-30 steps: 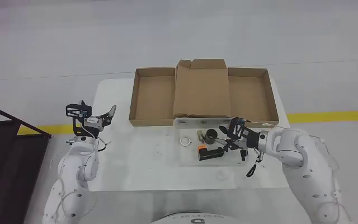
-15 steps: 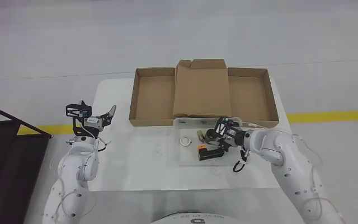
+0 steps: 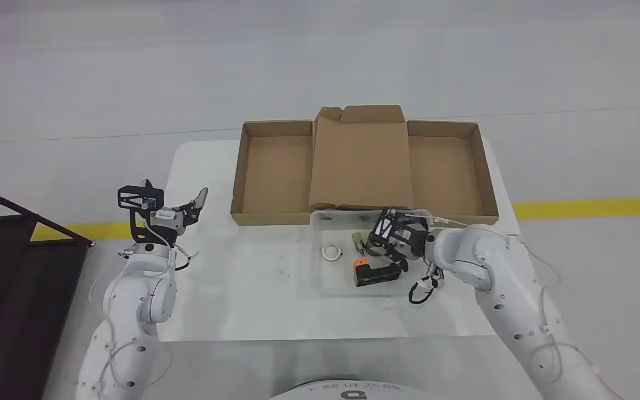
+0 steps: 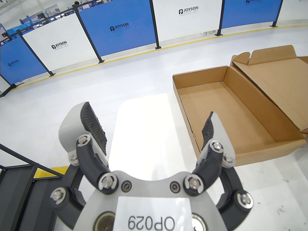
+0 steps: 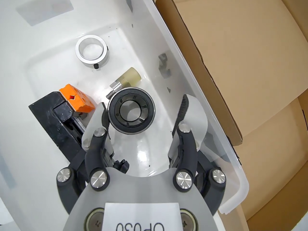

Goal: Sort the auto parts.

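Note:
A clear plastic tray (image 3: 335, 285) in front of the cardboard box holds the parts. In it lie a black ring bearing (image 5: 131, 114), a silver collar ring (image 5: 91, 49), a small cream and silver stud (image 5: 125, 80) and a black block with an orange piece (image 5: 60, 114). My right gripper (image 5: 144, 106) is down inside the tray, open, with the bearing between its fingers and close against one pad. From above, this gripper (image 3: 386, 236) covers the bearing, beside the black and orange block (image 3: 372, 271). My left gripper (image 4: 148, 114) is open and holds nothing, raised at the table's left edge (image 3: 165, 203).
An open cardboard box (image 3: 270, 180) with two shallow compartments and a raised middle flap stands behind the tray. The tray's wall (image 5: 192, 111) runs close to one right finger. A black rack (image 3: 25, 270) stands left of the white table (image 3: 250, 290).
My right gripper has moved left from the tray's right edge to over the bearing inside the tray. The left arm has kept still.

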`<state>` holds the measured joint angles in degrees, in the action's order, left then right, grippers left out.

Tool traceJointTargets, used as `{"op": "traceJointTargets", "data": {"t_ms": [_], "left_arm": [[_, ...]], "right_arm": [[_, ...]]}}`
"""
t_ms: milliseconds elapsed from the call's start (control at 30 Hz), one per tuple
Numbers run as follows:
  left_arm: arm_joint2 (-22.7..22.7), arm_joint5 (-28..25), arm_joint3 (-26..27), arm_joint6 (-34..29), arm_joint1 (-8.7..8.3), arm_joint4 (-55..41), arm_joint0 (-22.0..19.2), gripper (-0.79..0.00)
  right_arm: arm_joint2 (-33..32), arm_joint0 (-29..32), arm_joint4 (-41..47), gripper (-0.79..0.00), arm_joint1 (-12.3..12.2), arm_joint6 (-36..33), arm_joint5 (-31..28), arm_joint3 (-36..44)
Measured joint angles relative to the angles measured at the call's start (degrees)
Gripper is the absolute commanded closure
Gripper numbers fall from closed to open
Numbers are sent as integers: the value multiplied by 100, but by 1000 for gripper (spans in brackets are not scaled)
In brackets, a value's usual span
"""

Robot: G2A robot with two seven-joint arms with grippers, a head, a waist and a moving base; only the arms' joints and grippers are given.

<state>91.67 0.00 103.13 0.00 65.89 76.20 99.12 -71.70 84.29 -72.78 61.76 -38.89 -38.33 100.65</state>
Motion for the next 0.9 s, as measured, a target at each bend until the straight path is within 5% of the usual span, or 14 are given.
{"op": "traceJointTargets", "data": {"t_ms": [400, 467, 567, 900], "left_arm": [[0, 0, 0, 0, 0, 0, 0, -785], [0, 0, 0, 0, 0, 0, 0, -785], [0, 0, 0, 0, 0, 0, 0, -785], [0, 0, 0, 0, 0, 0, 0, -785]], "right_arm": [[257, -123, -110, -342, -2, -29, 83, -123], [282, -133, -109, -280, -5, -34, 70, -135], [310, -158, -66, 0, -10, -28, 20, -164], [-122, 39, 365, 0, -114, 546, -390, -50]]}}
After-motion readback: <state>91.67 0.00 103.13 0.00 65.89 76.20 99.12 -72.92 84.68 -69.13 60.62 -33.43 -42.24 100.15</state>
